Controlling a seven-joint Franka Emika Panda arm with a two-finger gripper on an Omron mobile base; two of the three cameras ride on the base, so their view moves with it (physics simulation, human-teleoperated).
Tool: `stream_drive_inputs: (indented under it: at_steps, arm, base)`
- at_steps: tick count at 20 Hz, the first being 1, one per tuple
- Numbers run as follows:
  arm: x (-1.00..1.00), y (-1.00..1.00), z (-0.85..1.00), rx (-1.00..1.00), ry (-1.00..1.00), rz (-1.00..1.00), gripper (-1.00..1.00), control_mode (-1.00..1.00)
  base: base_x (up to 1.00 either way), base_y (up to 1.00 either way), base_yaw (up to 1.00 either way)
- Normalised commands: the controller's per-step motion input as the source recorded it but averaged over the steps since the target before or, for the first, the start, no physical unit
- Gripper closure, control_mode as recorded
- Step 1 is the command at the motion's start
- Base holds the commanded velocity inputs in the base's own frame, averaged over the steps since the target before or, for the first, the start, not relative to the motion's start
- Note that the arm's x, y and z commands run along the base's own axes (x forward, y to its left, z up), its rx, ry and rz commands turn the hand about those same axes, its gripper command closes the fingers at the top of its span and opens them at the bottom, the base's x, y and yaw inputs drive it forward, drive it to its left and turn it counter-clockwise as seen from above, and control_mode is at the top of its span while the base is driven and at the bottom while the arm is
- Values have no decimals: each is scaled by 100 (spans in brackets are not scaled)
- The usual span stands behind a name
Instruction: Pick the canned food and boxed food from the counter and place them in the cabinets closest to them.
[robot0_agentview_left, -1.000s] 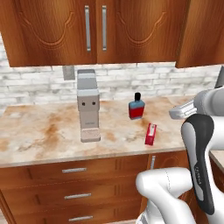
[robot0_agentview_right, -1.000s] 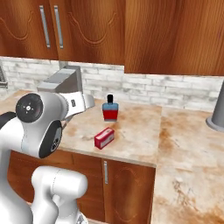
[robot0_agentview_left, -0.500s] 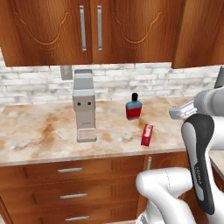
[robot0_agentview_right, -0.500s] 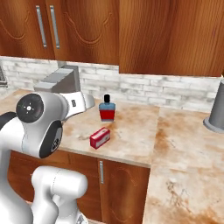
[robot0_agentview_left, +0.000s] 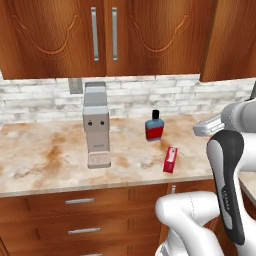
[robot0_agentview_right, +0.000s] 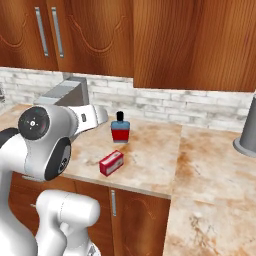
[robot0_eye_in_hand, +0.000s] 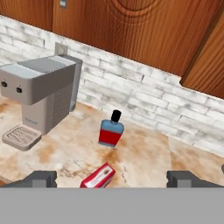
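One boxed food (robot0_eye_in_hand: 98, 176) end cut off, gripper (robot0_eye_in_hand: 111, 178) wide.

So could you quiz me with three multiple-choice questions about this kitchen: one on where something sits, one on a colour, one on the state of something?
1. Where does the boxed food lie on the counter?
A. behind the coffee machine
B. near the front edge, in front of the blue-and-red bottle
C. on the coffee machine's drip tray

2. What colour is the bottle's cap?
A. white
B. black
C. green

3. How are the wall cabinet doors above the counter?
A. shut
B. wide open
C. removed

Answers:
1 B, the box lies nearer the edge than the bottle, right of the coffee machine.
2 B, the cap is black.
3 A, the cabinets show closed doors.
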Motion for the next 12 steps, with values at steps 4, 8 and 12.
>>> stream_drive_inputs:
  at_steps: [4,8,12]
  arm:
    - [0,0,0,0,0,0,-100,100]
    - [0,0,0,0,0,0,-100,-100]
    - [0,0,0,0,0,0,-100,-100]
  base:
    - [7,0,0]
    - [0,0,0]
    - [0,0,0]
